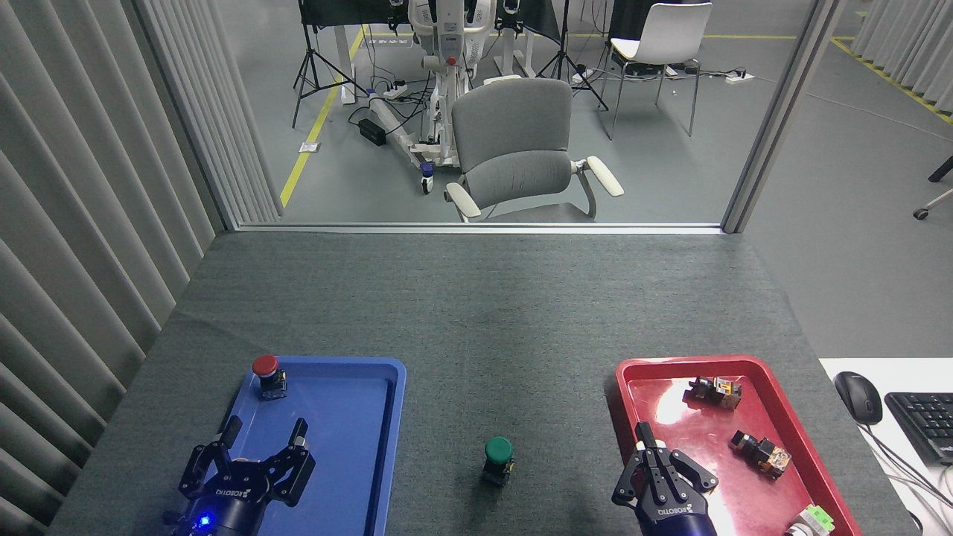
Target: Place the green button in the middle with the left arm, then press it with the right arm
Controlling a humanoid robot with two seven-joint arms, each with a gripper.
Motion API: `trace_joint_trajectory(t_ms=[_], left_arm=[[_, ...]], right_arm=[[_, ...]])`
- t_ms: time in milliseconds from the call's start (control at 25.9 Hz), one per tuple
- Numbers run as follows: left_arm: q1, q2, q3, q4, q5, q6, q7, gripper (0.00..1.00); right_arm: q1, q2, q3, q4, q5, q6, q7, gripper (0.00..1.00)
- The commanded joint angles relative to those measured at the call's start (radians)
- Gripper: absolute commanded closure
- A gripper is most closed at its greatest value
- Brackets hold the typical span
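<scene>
Green button [498, 451], one of its kind, is seen standing upright on the dark grey mat in the middle of the desk [476, 313], between two trays and touched by neither gripper. One blue tray [350, 447] lies to its left, with a single red button [266, 370] in the far corner. One red tray [744, 476] lies to its right, where three small switch parts can be counted, one at the near edge partly cut off. The left gripper [257, 454] is held over the blue tray with its fingers spread and nothing between them. The right gripper [665, 474] is seen over the red tray's near left edge, its fingers drawn together around nothing. The word ROBOTIQ can be read on both grippers. One mouse [858, 397] and one keyboard [927, 424] are visible at the right edge.
</scene>
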Motion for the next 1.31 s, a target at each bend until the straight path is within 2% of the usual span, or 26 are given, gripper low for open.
trace_joint_trajectory(t_ms=[0,1276], left_arm=[[0.008,-0.001,0.003,-0.001,0.009,-0.002,0.003,0.01],[0.014,0.019,0.027,-0.002,0.020,-0.002,0.019,0.01]], right_arm=[[0.013,-0.005,-0.012,-0.024,-0.024,-0.001,-0.006,0.03],[0.078,-0.015,-0.051,-0.092,-0.024,-0.001,0.005,0.01]])
